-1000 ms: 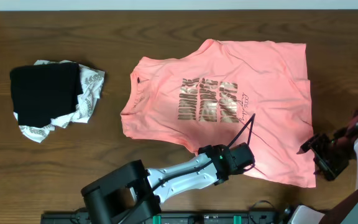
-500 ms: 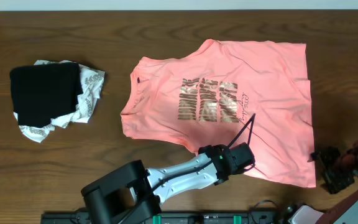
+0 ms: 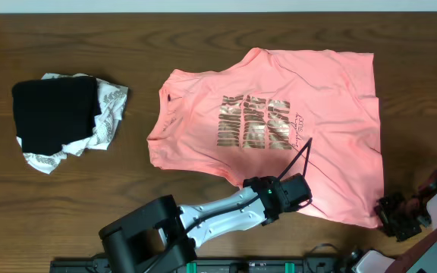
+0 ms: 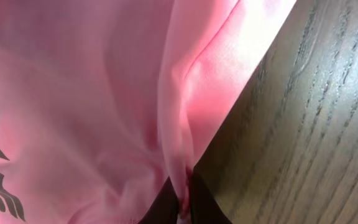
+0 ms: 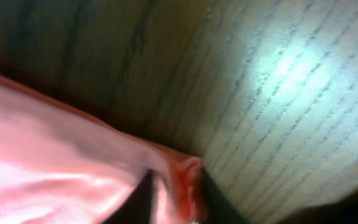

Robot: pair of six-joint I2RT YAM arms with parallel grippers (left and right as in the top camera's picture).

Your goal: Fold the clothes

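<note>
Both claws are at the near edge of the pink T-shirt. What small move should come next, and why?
Probably lift both claws a little, together. The left claw is shut on the near edge of the T-shirt, and the right claw seems to pinch its near right corner, while the T-shirt lies flat on the table. A level lift frees that edge for folding.

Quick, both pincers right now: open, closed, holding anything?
Left pincer: closed, pinching the edge of the pink T-shirt.
Right pincer: closed on a corner of the pink T-shirt.
</note>
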